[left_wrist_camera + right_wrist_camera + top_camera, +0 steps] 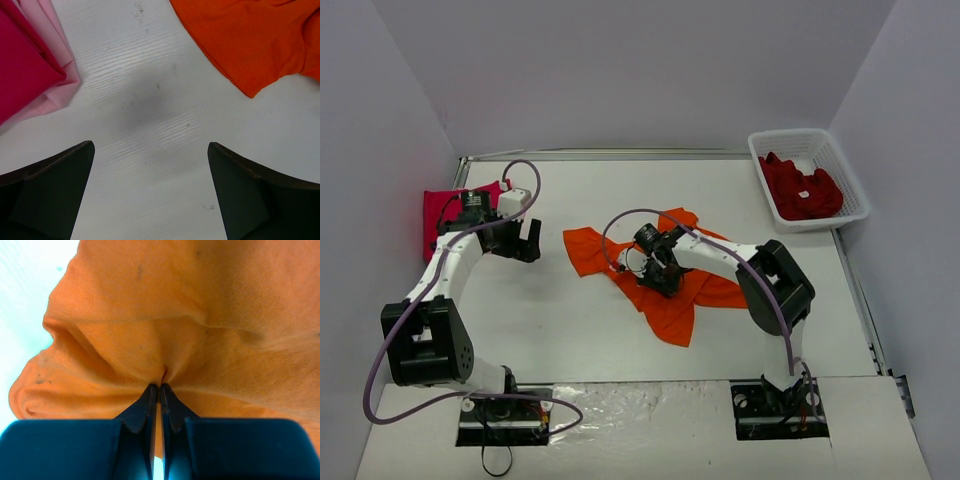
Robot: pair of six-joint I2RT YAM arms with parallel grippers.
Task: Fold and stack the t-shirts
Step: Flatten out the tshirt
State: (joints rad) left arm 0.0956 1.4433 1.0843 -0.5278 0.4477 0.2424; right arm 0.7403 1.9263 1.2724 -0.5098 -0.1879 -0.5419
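Note:
A bright orange t-shirt [675,278] lies crumpled in the middle of the table, also filling the right wrist view [200,315]. My right gripper [658,272] is shut on a pinched fold of it [161,386]. A folded magenta-pink t-shirt [445,212] lies at the far left, on top of a pale pink one [55,65]. My left gripper [525,240] hovers open over bare table between that stack and the orange shirt's corner [250,45], holding nothing. Dark red t-shirts [802,188] lie in the basket.
A white lattice basket [850,175] stands at the back right by the wall. Grey walls close in the table on the left, back and right. A metal rail [600,154] runs along the far edge.

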